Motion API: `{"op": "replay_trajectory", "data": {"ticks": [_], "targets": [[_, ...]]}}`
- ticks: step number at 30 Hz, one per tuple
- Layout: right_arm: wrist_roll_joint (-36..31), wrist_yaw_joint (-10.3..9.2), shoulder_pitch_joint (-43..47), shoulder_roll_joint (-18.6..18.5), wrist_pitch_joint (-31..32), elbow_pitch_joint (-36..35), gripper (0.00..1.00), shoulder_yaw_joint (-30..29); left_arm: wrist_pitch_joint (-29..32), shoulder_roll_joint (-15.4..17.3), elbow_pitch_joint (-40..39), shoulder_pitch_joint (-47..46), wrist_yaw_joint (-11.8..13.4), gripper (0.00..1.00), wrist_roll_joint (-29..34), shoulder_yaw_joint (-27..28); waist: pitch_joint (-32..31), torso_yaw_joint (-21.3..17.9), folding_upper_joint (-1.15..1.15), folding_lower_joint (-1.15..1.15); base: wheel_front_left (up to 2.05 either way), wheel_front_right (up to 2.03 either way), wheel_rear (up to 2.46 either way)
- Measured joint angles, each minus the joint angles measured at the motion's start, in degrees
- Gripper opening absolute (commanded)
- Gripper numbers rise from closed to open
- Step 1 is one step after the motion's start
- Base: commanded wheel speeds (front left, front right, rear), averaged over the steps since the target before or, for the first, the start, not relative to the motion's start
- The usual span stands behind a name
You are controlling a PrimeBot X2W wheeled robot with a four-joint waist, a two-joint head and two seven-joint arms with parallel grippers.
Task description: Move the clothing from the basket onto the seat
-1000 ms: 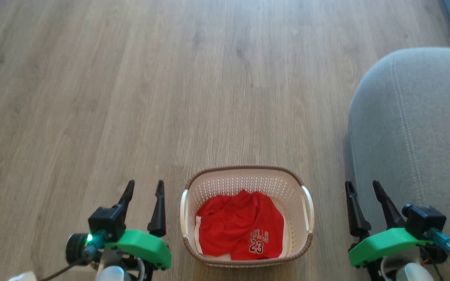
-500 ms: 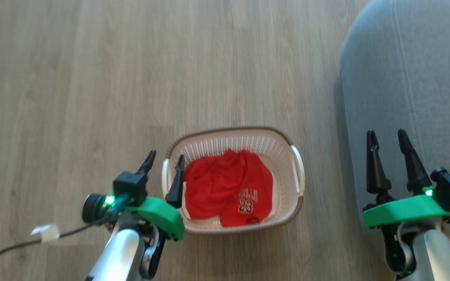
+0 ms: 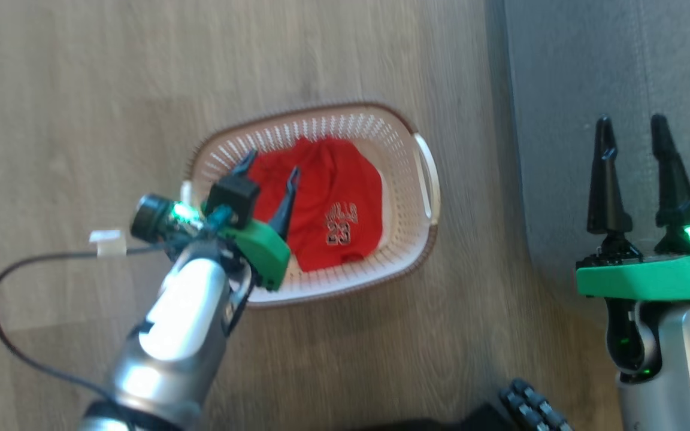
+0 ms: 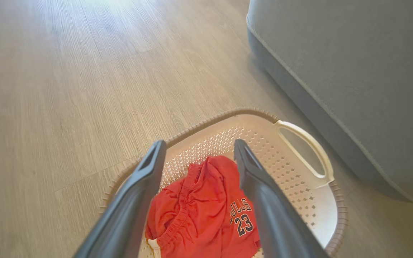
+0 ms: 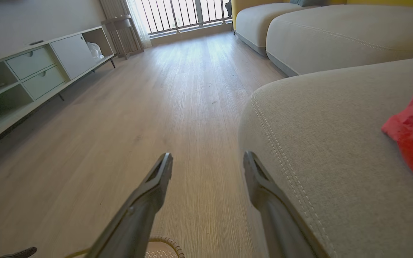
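The cream basket (image 3: 405, 197) (image 4: 299, 179) sits on the wood floor beside the grey seat (image 3: 566, 90) (image 5: 335, 118). Inside it lies crumpled red clothing (image 3: 333, 203) (image 4: 206, 211) printed "BULLS 23". My left gripper (image 3: 272, 165) (image 4: 197, 150) hangs open above the basket's left half, its fingers spread over the red fabric without touching it. Out to the right, my right gripper (image 3: 631, 129) (image 5: 208, 157) is open and empty in front of the seat's side. Another red garment (image 5: 412, 129) rests on the seat at the right wrist view's right edge.
A black cable (image 3: 27, 269) with a white tag (image 3: 107, 242) trails from my left wrist over the floor. A dark ribbed part (image 3: 530, 404) shows at the bottom. Far off stand a low white cabinet (image 5: 41, 68), more pale sofa sections (image 5: 321, 32) and a railed window.
The head camera has tilted down, shifting the whole picture. My left gripper has moved from beside the basket's left rim to over the clothing inside it. Both grippers stay open.
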Motion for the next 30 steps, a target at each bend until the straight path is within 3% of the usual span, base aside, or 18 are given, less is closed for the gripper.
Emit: {"op": "replay_trajectory", "data": {"ticks": [7, 17, 24, 30], "targets": [[3.0, 0.00, 0.3, 0.0, -0.1, -7.6, 1.00, -1.1, 0.0, 0.1, 14.9, -9.8, 0.0, 1.00, 3.7, -0.9, 7.8, -4.2, 0.00, 0.00, 0.00, 0.00, 0.00], [4.1, 0.00, 0.1, 0.1, -0.2, -14.6, 1.00, 3.9, 1.5, 2.1, 33.0, -21.9, -1.3, 1.00, 7.2, -3.7, 16.1, -9.8, 0.00, 0.00, 0.00, 0.00, 0.00], [6.4, 0.00, -0.8, 0.1, -0.2, -18.1, 1.00, 5.5, 8.1, 3.7, 35.8, -25.1, -2.0, 1.00, 8.4, -5.6, 19.9, -12.9, 0.00, 0.00, 0.00, 0.00, 0.00], [4.4, 0.00, 0.2, 0.1, -0.2, -18.3, 1.00, 7.0, 11.4, 4.4, 36.2, -25.6, -1.9, 1.00, 8.6, -6.9, 20.7, -14.0, 0.00, 0.00, 0.00, 0.00, 0.00]]}}
